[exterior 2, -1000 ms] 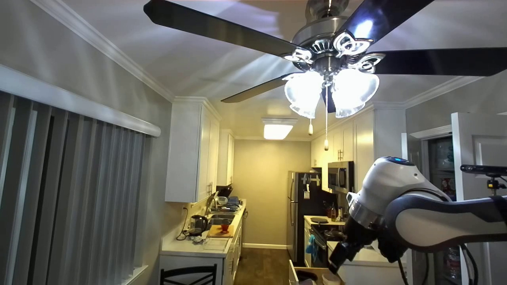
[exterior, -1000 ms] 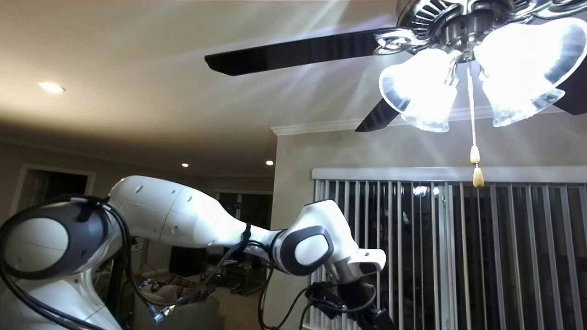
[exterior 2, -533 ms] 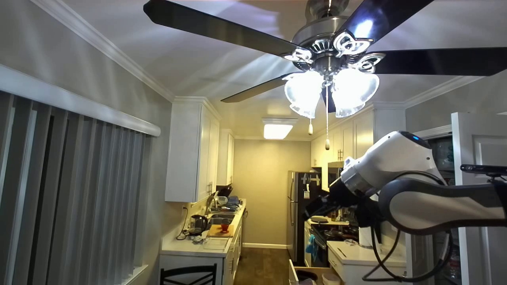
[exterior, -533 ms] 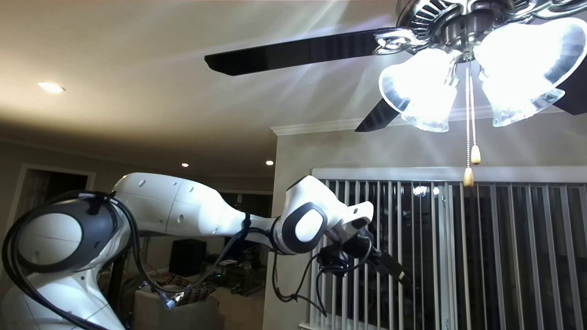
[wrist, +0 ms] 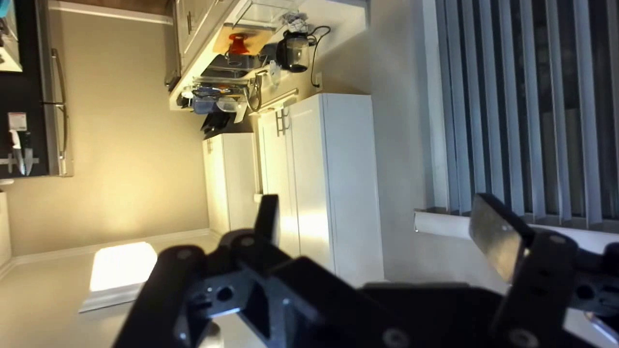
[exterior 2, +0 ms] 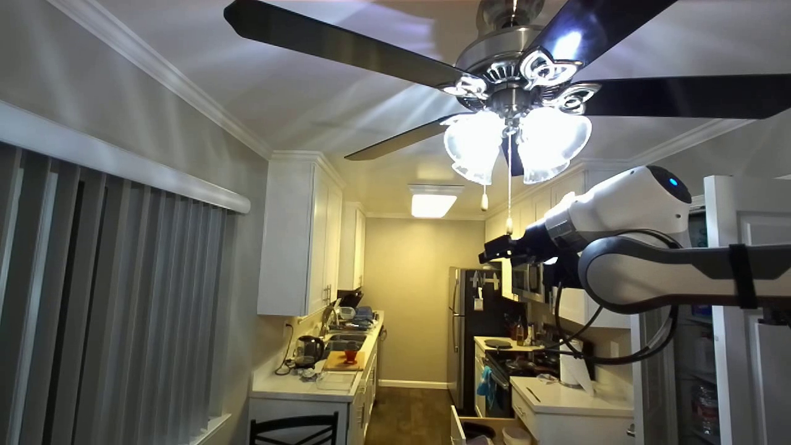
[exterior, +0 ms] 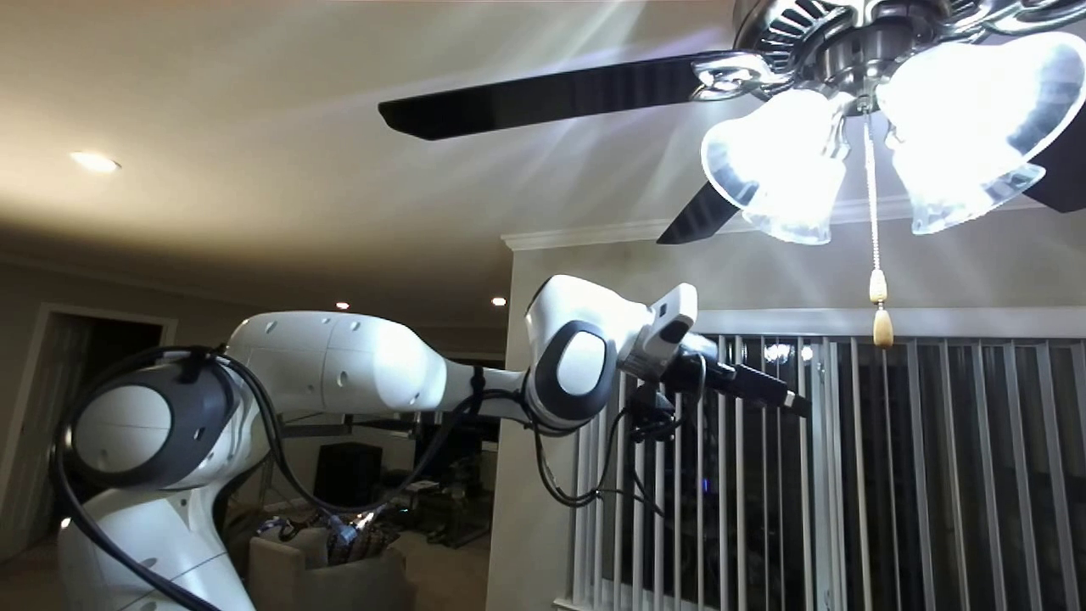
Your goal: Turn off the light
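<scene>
The ceiling fan light is lit, with bright glass shades (exterior: 780,161) (exterior 2: 479,145) in both exterior views. Two pull chains hang below it. They end in a shorter wooden pull (exterior: 878,287) (exterior 2: 484,202) and a longer wooden pull (exterior: 883,327) (exterior 2: 509,226). My gripper (exterior: 797,404) (exterior 2: 495,248) is nearly level, below the pulls and apart from them in an exterior view. In the wrist view my gripper (wrist: 382,232) is open, its fingers wide apart with nothing between them. The chains do not show in the wrist view.
Dark fan blades (exterior: 543,98) (exterior 2: 686,96) spread out above the arm. Vertical blinds (exterior: 747,509) (exterior 2: 111,296) cover a window. White cabinets (exterior 2: 300,235) and a fridge (exterior 2: 476,321) stand in the kitchen behind. A door (exterior 2: 748,259) stands near the arm.
The arm has risen, and my gripper has swung from pointing down to nearly level, moving up and closer to the pulls. The longer chain sways slightly. The light stays lit.
</scene>
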Robot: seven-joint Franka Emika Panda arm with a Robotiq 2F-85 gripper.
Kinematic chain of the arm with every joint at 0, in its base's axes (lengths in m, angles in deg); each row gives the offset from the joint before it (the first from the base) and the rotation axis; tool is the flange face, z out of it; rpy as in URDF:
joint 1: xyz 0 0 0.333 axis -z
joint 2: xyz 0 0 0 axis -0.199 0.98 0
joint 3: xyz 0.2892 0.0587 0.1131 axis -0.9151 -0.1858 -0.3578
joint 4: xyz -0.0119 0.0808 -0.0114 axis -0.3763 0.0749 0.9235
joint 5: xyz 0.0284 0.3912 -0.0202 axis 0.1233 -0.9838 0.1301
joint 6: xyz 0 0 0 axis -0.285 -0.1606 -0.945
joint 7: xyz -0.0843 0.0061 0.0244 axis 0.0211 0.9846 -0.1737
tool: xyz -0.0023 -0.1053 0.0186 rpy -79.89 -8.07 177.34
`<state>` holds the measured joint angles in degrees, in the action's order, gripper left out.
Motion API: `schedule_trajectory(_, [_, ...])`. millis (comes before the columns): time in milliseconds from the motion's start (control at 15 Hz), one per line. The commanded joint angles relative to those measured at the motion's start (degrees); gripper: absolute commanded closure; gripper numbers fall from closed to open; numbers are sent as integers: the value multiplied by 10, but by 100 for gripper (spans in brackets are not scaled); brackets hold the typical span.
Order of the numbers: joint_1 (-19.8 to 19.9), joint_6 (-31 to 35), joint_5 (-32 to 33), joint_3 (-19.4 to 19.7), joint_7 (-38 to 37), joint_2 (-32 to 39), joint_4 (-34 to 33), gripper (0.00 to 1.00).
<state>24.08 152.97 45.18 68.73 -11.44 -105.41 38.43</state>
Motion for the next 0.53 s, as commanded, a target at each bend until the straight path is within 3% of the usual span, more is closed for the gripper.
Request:
schedule_trajectory(0, [-1, -5, -2, 4, 4, 6, -8, 0])
schedule_trajectory(467, [-16, -14, -2, 11, 6, 21, -19, 0])
